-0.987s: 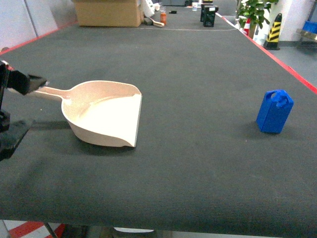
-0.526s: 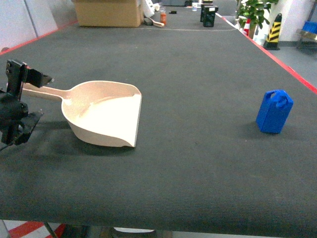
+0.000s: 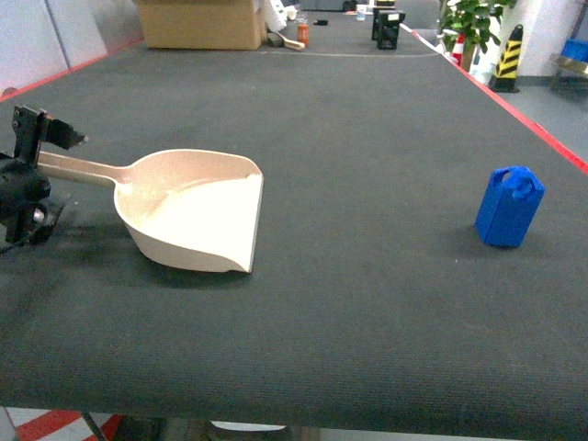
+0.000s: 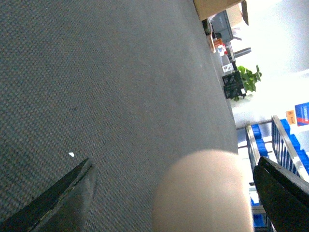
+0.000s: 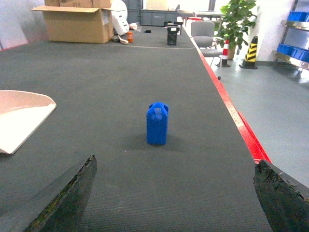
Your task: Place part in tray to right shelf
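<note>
The cream dustpan-shaped tray (image 3: 193,220) lies on the dark carpeted table at the left, its handle (image 3: 78,169) pointing left. My left gripper (image 3: 44,176) is open and straddles the end of that handle. In the left wrist view the blurred beige handle end (image 4: 203,193) sits between the two fingers of the left gripper (image 4: 175,164), with a gap on each side. The blue part (image 3: 509,207) stands upright at the right of the table. My right gripper (image 5: 175,163) is open and empty, some way short of the part (image 5: 157,123). The right shelf is in view.
The table's red edge (image 5: 231,113) runs close to the right of the part. A cardboard box (image 3: 199,23) and small items stand at the far end. A potted plant (image 3: 469,23), a hazard-striped post (image 3: 508,57) and a rack with blue crates (image 5: 294,29) are beyond.
The left gripper has come in from the left edge and moved up and back. Its jaws now sit either side of the tray handle's end. The tray and part have not moved.
</note>
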You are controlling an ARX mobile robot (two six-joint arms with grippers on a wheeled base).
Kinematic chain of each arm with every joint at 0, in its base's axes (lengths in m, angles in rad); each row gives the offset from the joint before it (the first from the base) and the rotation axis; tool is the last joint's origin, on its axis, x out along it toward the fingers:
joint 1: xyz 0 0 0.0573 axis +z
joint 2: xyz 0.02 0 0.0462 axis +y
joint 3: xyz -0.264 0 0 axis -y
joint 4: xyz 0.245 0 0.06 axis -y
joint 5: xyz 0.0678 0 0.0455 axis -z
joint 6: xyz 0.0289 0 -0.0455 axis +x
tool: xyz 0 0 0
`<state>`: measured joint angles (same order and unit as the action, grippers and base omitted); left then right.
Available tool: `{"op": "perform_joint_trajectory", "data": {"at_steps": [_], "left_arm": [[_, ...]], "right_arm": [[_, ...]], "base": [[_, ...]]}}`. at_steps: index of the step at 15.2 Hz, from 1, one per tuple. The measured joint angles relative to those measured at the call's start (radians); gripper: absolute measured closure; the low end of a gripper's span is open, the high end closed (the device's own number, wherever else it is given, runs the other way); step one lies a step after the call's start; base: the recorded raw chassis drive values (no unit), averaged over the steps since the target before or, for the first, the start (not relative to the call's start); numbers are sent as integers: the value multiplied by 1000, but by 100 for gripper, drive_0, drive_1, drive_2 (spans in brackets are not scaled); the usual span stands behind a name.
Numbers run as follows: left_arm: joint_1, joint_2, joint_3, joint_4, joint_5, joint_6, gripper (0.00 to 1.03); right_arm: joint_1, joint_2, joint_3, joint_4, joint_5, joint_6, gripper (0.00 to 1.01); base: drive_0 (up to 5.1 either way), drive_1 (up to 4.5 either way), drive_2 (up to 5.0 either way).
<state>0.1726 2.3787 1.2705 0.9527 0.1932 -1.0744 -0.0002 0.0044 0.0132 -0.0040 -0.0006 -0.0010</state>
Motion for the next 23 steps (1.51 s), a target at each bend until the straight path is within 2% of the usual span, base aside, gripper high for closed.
{"op": "perform_joint_trajectory", "data": {"at_steps": [1,2,6,7,8,9,12,14,17,19,21,23], "left_arm": [[2,19,34,-18,18,1,5],[-1,27,63,-51,23,4,10],[-12,54,101,-43,38,8,64],[-15,51,86,-29,32,-3,74],[-16,35,50,25,47,-50,83],[-19,3,5,61,47,-91,87],[-35,-121,-197,203,49,-114,89],[-56,-206,-316,298,51,-151,90],[-150,-380,-468,335,60,-238,90],[-225,-442,-562,332,62,-280,90],[-285,-469,-624,327,66,-288,90],[-370,-468,-624,328,86,-283,90]], "right_arm": [[0,0,0,0,0,0,3],[0,0,0,0,0,0,3],[0,0,0,0,0,0,3],[0,0,0,0,0,0,3],[0,0,0,0,0,0,3],[0,0,0,0,0,0,3],[0,0,0,0,0,0,3],[0,0,0,0,0,0,3],[0,0,0,0,0,0,3],[0,0,0,0,0,0,3],[0,0,0,0,0,0,3],[0,0,0,0,0,0,3]], "base": [[0,0,0],[0,0,0],[0,0,0],[0,0,0],[0,0,0],[0,0,0],[0,0,0],[0,0,0],[0,0,0],[0,0,0],[0,0,0],[0,0,0]]}}
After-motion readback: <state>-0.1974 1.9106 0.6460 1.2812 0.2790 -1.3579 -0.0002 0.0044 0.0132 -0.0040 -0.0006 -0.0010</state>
